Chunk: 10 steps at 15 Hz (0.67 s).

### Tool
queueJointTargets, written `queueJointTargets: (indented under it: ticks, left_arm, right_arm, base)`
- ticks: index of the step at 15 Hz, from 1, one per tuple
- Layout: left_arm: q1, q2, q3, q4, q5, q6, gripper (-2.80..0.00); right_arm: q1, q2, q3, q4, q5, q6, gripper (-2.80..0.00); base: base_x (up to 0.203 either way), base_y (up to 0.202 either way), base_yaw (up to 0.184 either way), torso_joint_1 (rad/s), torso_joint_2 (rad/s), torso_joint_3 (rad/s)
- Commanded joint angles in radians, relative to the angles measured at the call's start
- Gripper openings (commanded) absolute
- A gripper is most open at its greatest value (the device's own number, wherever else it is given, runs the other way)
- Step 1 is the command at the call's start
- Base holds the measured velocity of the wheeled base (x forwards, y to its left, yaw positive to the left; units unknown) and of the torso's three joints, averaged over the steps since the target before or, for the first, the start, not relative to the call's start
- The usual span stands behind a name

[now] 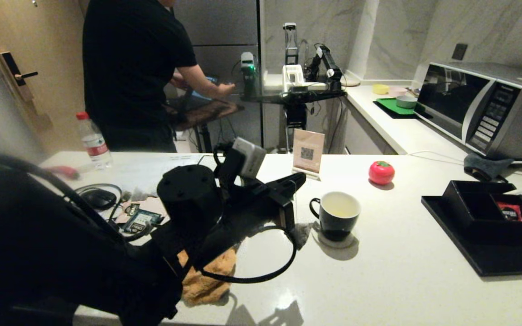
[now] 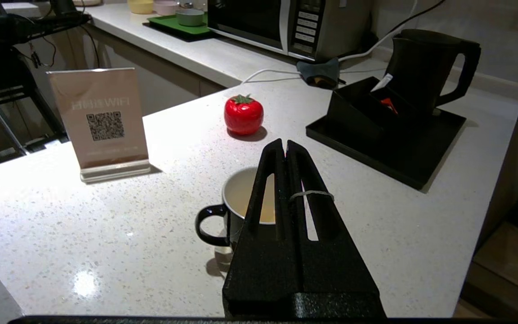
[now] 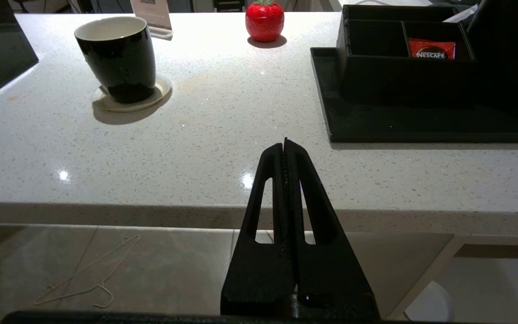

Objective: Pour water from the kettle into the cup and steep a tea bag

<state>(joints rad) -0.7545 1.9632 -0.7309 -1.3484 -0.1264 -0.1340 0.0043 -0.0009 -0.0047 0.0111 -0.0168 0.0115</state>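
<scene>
Your left pincer (image 2: 284, 145) is pressed shut on the tea bag's string, just above the cup (image 2: 241, 202), which holds pale water (image 2: 263, 209). Kettle (image 2: 425, 67) sits well beyond. Right pincer (image 3: 284, 143) shut off the tabletop (image 3: 196, 148) edge, likely parked.

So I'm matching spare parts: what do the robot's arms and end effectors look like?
The left arm is matte black with a round capped joint, looping black cables and a grey-white camera box. Each end effector, left and right, has two textured black tapered fingers with long slots. A pale tea bag string lies across one left finger. The right arm itself is out of view.
</scene>
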Motion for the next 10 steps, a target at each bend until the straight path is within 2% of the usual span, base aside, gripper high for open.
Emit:
queueJointTargets:
  ticks: [1,10]
  left_arm:
    - [0.006,0.002,-0.013,-0.007,-0.002,-0.001,-2.8]
    - [0.007,-0.021,-0.044,-0.006,-0.001,-0.001,-2.8]
  right_arm:
    - [0.0,0.001,0.0,0.0,0.0,0.009,-2.8]
    - [0.0,0.001,0.0,0.0,0.0,0.01,-2.8]
  base:
    - [0.0,0.0,0.0,0.0,0.0,0.0]
    - [0.0,0.0,0.0,0.0,0.0,0.0]
